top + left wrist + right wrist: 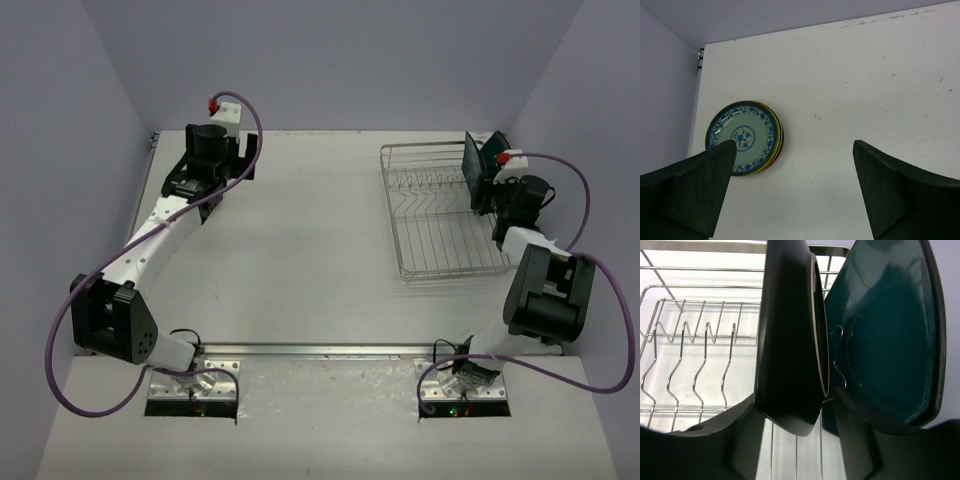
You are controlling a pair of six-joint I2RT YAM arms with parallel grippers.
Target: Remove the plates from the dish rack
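The dish rack point(430, 215) stands at the back right of the table. A black plate point(470, 165) and the dark-teal rounded-square plate point(492, 148) stand upright at its far right end. My right gripper point(487, 190) reaches in there. In the right wrist view its jaws point(797, 395) are half open around the lower edge of the black plate point(790, 340), with the teal plate point(890, 340) just right of it. My left gripper point(795, 150) is open and empty above the table at the back left. A stack of small plates point(742, 135), topped by a blue-patterned one, lies beside its left finger.
The rack's upright tines point(690, 340) left of the black plate hold nothing. The left side wall point(665, 90) runs close by the plate stack. The back wall stands just behind the rack.
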